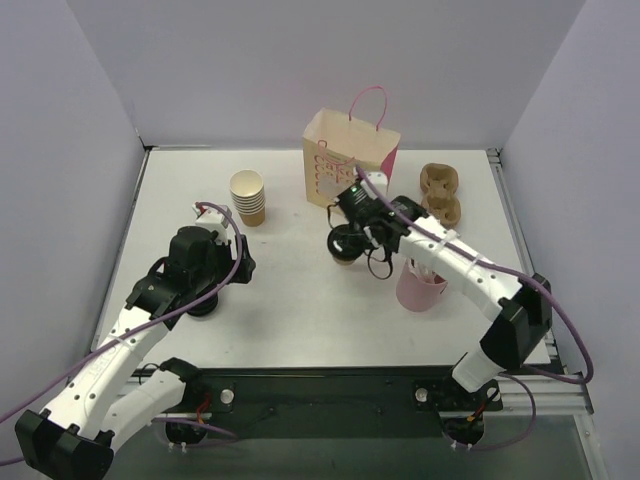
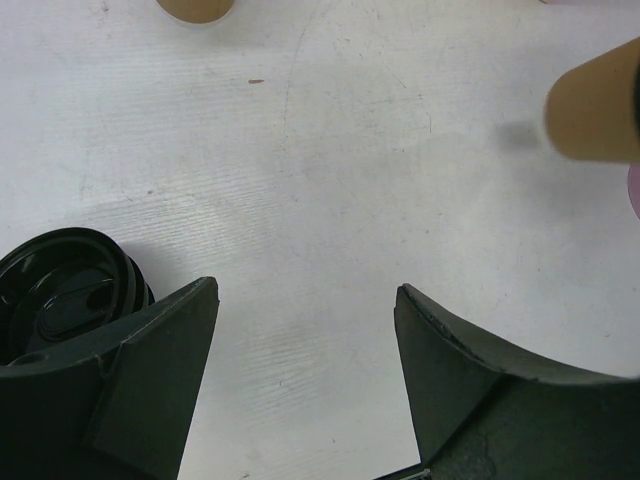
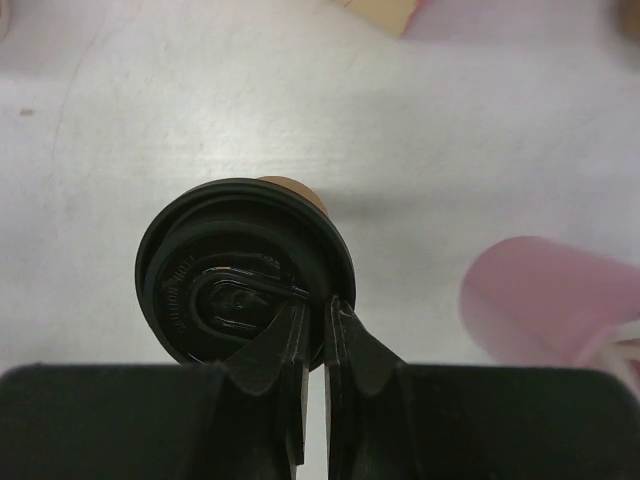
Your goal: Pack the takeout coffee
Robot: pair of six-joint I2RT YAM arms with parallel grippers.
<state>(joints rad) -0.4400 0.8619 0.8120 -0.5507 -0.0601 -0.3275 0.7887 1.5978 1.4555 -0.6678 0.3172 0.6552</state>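
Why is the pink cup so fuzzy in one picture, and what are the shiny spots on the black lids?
Right wrist view: the pink cup is off to the side and out of focus, while the coffee is sharper, with small glints of light on its lid. Left wrist view: the spare lids show soft white glare. Top view: everything is sharp, with soft shadows.

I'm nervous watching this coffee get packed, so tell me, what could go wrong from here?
1. The right gripper has its jaws pinched on only the rim of the black lid of the takeout coffee, so the lid may pop off or the cup slip.
2. The pink cup stands close beside the right arm; a swing toward the paper bag might knock it.
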